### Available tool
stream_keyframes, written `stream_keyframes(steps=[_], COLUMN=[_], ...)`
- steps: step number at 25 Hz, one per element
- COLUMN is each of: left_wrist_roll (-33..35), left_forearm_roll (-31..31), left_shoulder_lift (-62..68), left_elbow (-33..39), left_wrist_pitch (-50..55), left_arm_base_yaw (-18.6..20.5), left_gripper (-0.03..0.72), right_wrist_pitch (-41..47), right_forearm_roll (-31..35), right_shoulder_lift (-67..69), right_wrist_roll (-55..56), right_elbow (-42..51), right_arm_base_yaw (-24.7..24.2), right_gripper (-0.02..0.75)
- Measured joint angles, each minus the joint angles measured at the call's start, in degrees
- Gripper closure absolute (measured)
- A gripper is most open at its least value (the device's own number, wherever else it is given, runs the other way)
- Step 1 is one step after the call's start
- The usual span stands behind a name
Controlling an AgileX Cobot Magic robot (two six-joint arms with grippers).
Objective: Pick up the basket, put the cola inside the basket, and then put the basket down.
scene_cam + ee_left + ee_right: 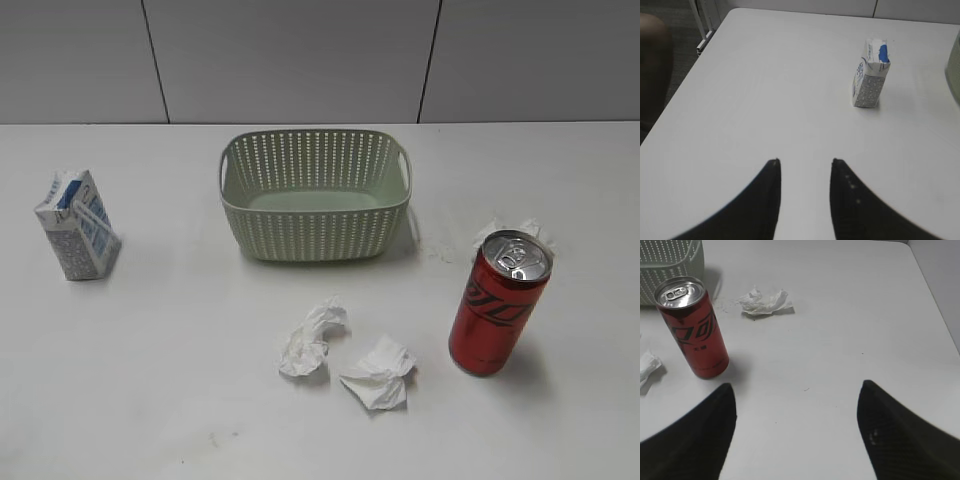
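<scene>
The pale sage-green basket (315, 195) stands upright and empty at the table's back middle; its corner shows in the right wrist view (671, 262). The red cola can (498, 305) stands upright at the front right, also in the right wrist view (694, 329). No arm shows in the exterior view. My left gripper (805, 161) is open and empty over bare table, well short of the carton. My right gripper (797, 386) is wide open and empty, with the cola just beyond its left finger.
A blue-and-white carton (78, 225) stands at the left, also in the left wrist view (870, 74). Two crumpled tissues (312, 340) (380, 373) lie in front of the basket. A third tissue (764, 302) lies behind the can. The table's left edge (685, 80) is near.
</scene>
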Motion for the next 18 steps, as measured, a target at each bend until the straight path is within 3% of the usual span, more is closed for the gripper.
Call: stream_keyframes(steps=[18], left_wrist_roll=[0.0], left_forearm_roll=[-0.05], left_shoulder_lift=[0.0], left_elbow=[0.0], left_wrist_pitch=[0.0], left_arm_base_yaw=[0.0], left_gripper=[0.444], right_wrist_pitch=[0.0], right_forearm_roll=[0.0], right_shoulder_lift=[0.0], right_wrist_roll=[0.01], right_elbow=[0.0], right_arm_base_yaw=[0.0], right_gripper=[0.153])
